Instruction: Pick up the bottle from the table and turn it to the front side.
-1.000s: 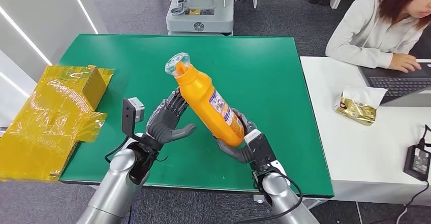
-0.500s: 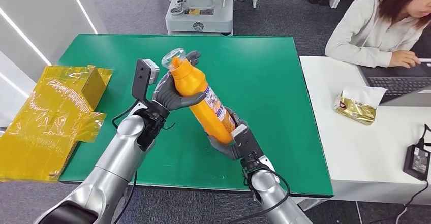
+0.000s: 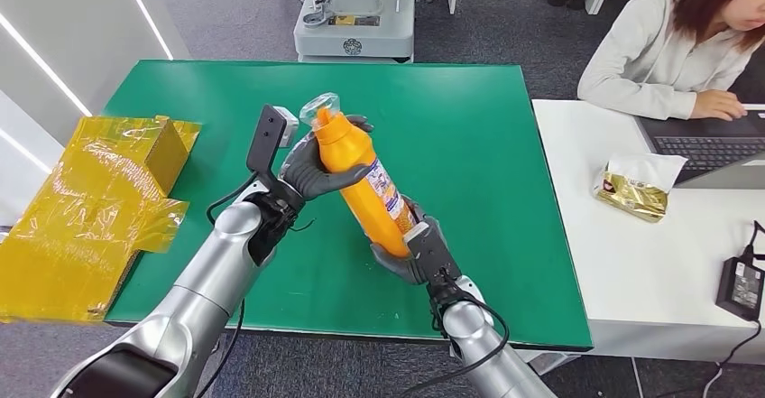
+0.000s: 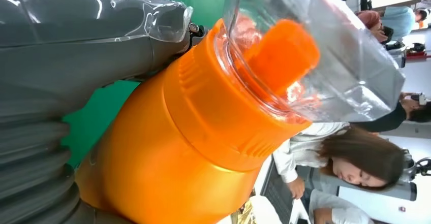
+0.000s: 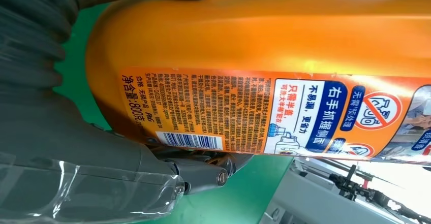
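Left hand [image 3: 316, 171] has come up & now grips bottle [image 3: 363, 179] at its neck; right hand [image 3: 408, 249] holds base, above table [image 3: 469, 127]. Mid-turn, back label showing — next, prob. rotate w/o slipping.

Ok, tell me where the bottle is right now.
In the head view the bottle is held tilted above the middle of the green table, the left robot hand near its cap and the right robot hand at its base.
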`<state>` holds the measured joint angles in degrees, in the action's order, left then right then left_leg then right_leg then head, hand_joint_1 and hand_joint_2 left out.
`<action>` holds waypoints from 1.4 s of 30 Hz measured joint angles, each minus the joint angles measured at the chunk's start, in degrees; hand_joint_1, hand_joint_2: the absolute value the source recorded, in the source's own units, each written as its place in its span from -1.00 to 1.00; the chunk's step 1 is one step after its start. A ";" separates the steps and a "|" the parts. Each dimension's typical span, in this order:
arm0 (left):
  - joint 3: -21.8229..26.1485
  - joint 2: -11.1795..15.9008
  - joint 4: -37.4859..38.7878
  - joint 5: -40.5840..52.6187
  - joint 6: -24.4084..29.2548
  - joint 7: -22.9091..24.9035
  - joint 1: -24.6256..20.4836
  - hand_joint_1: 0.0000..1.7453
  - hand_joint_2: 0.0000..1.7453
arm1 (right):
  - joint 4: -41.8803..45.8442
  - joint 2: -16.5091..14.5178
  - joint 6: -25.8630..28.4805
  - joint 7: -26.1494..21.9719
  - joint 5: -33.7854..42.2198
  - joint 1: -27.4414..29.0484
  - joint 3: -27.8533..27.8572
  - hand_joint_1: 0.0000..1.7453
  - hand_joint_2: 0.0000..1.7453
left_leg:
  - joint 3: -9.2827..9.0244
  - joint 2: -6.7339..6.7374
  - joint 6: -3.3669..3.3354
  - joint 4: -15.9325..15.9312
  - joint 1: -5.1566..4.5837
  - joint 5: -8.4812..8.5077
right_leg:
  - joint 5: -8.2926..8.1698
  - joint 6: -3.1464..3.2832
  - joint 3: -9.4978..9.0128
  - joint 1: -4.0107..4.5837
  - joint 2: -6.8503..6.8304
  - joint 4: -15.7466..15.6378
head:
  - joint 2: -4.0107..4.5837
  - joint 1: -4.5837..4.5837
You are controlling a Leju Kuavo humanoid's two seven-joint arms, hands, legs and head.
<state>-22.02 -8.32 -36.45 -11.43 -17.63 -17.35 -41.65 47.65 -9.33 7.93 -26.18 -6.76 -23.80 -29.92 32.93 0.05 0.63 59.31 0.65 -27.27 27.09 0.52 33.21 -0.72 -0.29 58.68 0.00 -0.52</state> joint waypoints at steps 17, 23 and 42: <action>-1.02 0.46 0.48 -3.82 -0.58 -0.79 1.04 1.00 1.00 | 4.38 0.06 -0.57 -1.80 1.68 0.96 -0.31 -1.00 1.00 | 0.03 0.01 0.00 0.00 0.00 0.00 | 0.00 0.00 0.04 0.00 0.00 0.01 | 0.00 0.01; -1.17 1.32 0.03 -2.89 3.81 -3.20 1.12 1.00 1.00 | 14.22 1.46 -1.26 -2.09 3.40 3.70 -0.55 -1.00 1.00 | 0.03 0.00 0.00 0.00 0.00 0.00 | 0.00 0.00 0.05 0.00 0.00 0.00 | 0.00 0.01; -2.66 5.38 0.03 39.30 41.35 -11.19 -4.28 1.00 1.00 | 37.81 5.46 -2.32 -2.04 -0.26 13.26 -3.86 -1.00 1.00 | 0.04 0.01 0.01 -0.01 0.01 0.01 | 0.00 0.00 0.05 0.00 0.00 0.01 | 0.00 -0.01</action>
<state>-24.68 -2.94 -36.41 27.88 23.72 -28.54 -45.93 85.46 -3.87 5.61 -28.22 -7.02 -10.54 -33.78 32.97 0.06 0.64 59.30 0.66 -27.26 27.09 0.52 33.26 -0.71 -0.28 58.69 0.00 -0.53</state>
